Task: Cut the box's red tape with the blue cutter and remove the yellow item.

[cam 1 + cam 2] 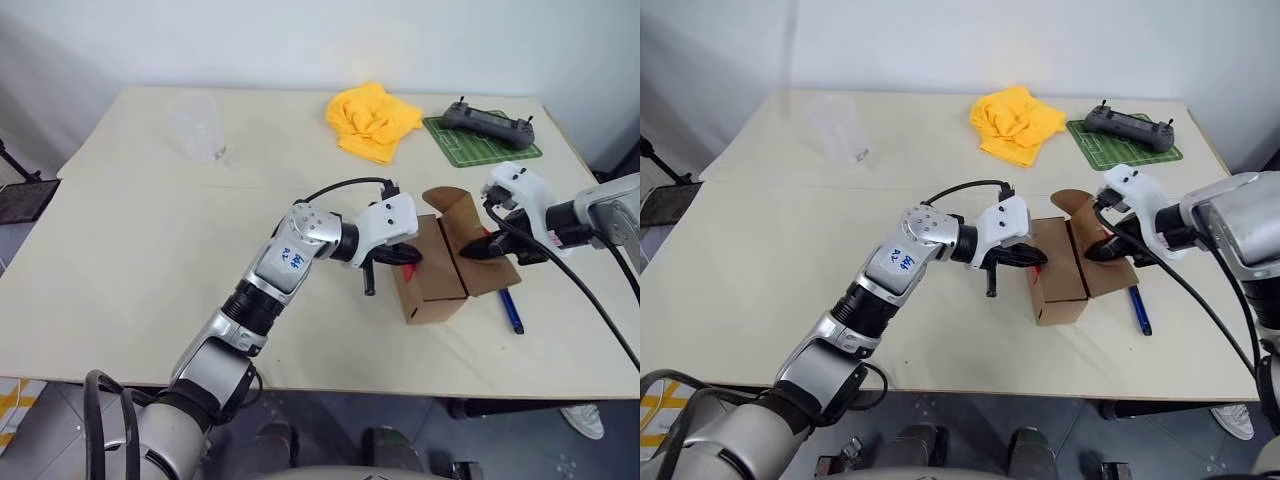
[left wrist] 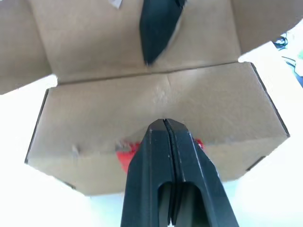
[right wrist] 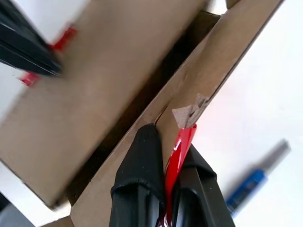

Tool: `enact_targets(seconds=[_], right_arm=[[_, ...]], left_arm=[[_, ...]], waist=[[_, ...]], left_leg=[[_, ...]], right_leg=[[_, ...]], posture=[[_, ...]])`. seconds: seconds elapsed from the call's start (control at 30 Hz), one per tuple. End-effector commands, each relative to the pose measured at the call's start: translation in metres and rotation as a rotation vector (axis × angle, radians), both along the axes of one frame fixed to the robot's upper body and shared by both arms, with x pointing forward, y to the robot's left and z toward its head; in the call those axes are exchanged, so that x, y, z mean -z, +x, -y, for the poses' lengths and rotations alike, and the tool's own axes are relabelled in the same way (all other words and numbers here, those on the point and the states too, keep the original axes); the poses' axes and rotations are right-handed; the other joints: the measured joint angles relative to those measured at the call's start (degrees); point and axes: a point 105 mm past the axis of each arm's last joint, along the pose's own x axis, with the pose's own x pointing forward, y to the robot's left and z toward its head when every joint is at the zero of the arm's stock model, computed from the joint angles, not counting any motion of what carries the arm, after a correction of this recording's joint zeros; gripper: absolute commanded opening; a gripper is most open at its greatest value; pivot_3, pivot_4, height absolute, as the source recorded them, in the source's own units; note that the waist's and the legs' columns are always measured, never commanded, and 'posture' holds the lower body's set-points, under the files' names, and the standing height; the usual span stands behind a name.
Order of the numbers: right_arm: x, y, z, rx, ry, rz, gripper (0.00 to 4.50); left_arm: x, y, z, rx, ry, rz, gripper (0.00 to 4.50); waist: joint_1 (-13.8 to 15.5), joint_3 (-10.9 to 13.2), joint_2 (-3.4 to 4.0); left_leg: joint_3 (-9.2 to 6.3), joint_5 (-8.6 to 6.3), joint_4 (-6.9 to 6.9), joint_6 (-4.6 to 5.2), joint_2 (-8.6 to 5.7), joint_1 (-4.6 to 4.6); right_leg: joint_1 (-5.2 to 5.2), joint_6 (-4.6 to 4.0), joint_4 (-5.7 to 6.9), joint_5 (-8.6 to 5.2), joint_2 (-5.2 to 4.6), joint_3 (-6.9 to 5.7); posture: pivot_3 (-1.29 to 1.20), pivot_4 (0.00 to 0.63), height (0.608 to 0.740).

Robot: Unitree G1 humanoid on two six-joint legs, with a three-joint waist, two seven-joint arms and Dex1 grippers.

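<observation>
The brown box stands at the table's right front with its lid flaps up. My left gripper is shut, its tips pressed against the box's left side at a patch of red tape. My right gripper is shut on the edge of the raised right flap, where a strip of red tape runs between the fingers. The blue cutter lies loose on the table right of the box. The yellow item is hidden.
A crumpled yellow cloth lies at the back, with a grey controller on a green mat to its right. A clear plastic cup stands at the back left. The table's front edge runs close below the box.
</observation>
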Motion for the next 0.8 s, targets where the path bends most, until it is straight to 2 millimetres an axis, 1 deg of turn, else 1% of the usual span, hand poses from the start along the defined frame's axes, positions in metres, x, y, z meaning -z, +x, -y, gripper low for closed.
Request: enact_targets(seconds=[0.03, 0.27, 0.37, 0.47, 0.6, 0.67, 0.8], right_arm=[[0.018, -0.001, 0.013, 0.052, -0.052, -0.06, 0.02], [0.024, -0.002, 0.02, 0.084, -0.034, -0.095, 0.02], [0.03, -0.001, 0.026, 0.101, -0.032, -0.101, 0.02], [0.029, 0.0, 0.027, 0.105, -0.036, -0.091, 0.02], [0.027, -0.001, 0.022, 0.077, -0.05, -0.08, 0.02], [0.024, -0.002, 0.015, 0.049, -0.046, -0.074, 0.02], [0.021, -0.004, 0.003, 0.019, -0.034, -0.069, 0.02]], left_arm=[[0.04, 0.001, -0.011, -0.059, 0.099, -0.124, 0.0], [0.044, 0.001, -0.008, -0.073, 0.091, -0.137, 0.0], [0.041, 0.0, -0.017, -0.086, 0.086, -0.14, 0.0], [0.041, -0.003, -0.033, -0.102, 0.105, -0.146, 0.0], [0.048, -0.009, -0.049, -0.113, 0.137, -0.174, 0.0], [0.052, -0.01, -0.054, -0.133, 0.142, -0.189, 0.0], [0.055, -0.011, -0.059, -0.158, 0.139, -0.204, 0.0]], waist=[[0.0, -0.1, -0.12], [0.0, -0.1, -0.05], [0.0, -0.1, -0.05], [-0.3, -0.1, 0.07], [-0.5, -0.1, 0.47], [-0.1, -0.1, 0.58], [0.5, 0.4, 0.8]], left_leg=[[0.0, -0.01, 0.0, 0.0, 0.0, 0.0], [0.0, -0.04, -0.01, -0.04, 0.04, 0.0], [0.0, -0.04, -0.01, -0.03, 0.03, 0.0], [0.02, -0.05, -0.03, -0.05, 0.05, 0.0], [0.07, -0.05, -0.07, -0.05, 0.08, 0.0], [0.07, -0.05, -0.05, -0.05, 0.05, 0.0], [0.03, -0.05, 0.05, 0.06, -0.05, -0.19]], right_leg=[[0.0, 0.0, -0.01, 0.0, 0.0, 0.0], [-0.03, -0.05, -0.01, -0.03, 0.02, 0.0], [-0.01, -0.05, -0.02, -0.03, 0.02, 0.0], [-0.06, -0.08, 0.0, -0.04, 0.03, 0.01], [-0.12, -0.1, 0.01, -0.06, 0.03, 0.04], [-0.11, -0.1, 0.01, -0.06, 0.03, 0.05], [-0.17, -0.07, 0.02, -0.04, -0.02, 0.07]], posture=[[0.0, 0.15, 0.74], [0.0, 0.15, 0.74], [0.0, 0.15, 0.74], [0.0, 0.15, 0.74], [0.0, 0.15, 0.74], [0.0, 0.15, 0.74], [0.0, 0.15, 0.74]])
